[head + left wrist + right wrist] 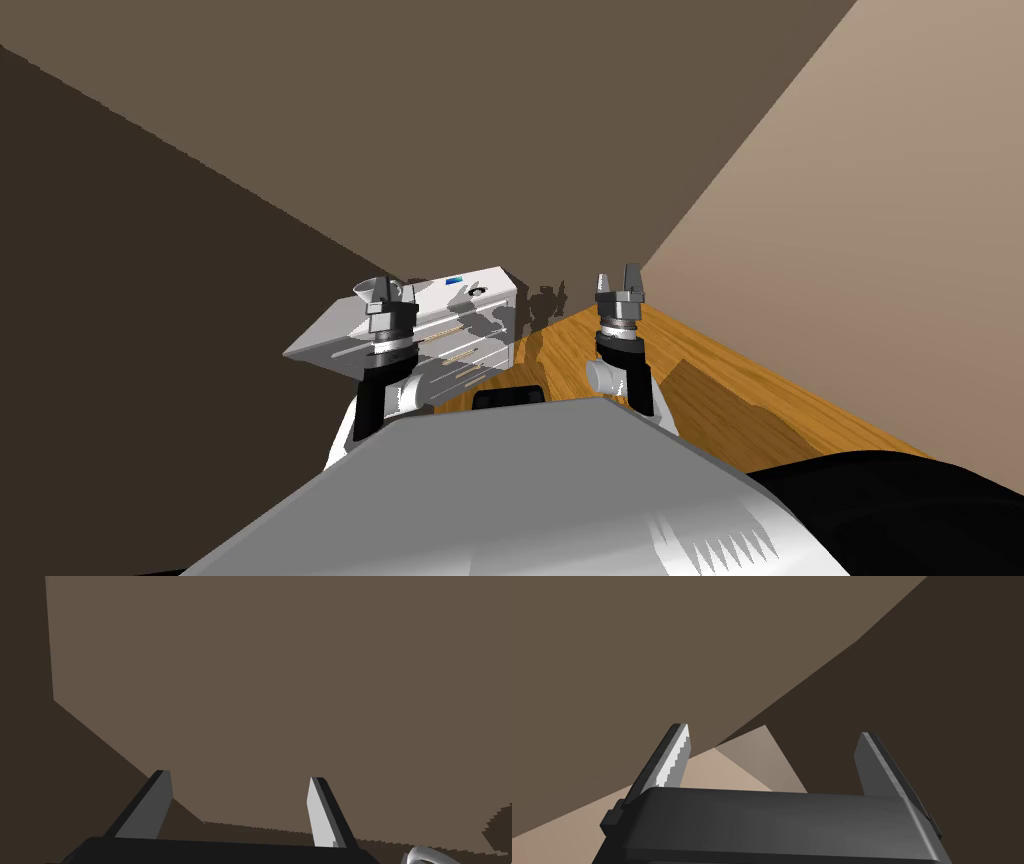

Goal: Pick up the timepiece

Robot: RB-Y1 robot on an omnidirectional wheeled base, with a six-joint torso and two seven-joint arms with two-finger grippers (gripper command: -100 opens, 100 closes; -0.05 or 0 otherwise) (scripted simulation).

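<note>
A white chest of drawers (400,330) stands against the brown wall, ahead and to my left. On its top lie a small round dark thing (475,291), likely the timepiece, and a small blue item (453,281) beside it. My left gripper (390,288) hangs open in front of the chest's top, left of the round thing and not touching it. In the left wrist view the left gripper (240,776) has nothing between its fingers. My right gripper (620,278) is open and raised over the floor, right of the chest; the right gripper (774,728) is also empty in its wrist view.
A wooden floor (720,390) runs right of the chest to a lighter tan wall (850,250). A curved light grey rim (425,856) shows beside the left gripper's body. A black area (890,490) lies at the lower right.
</note>
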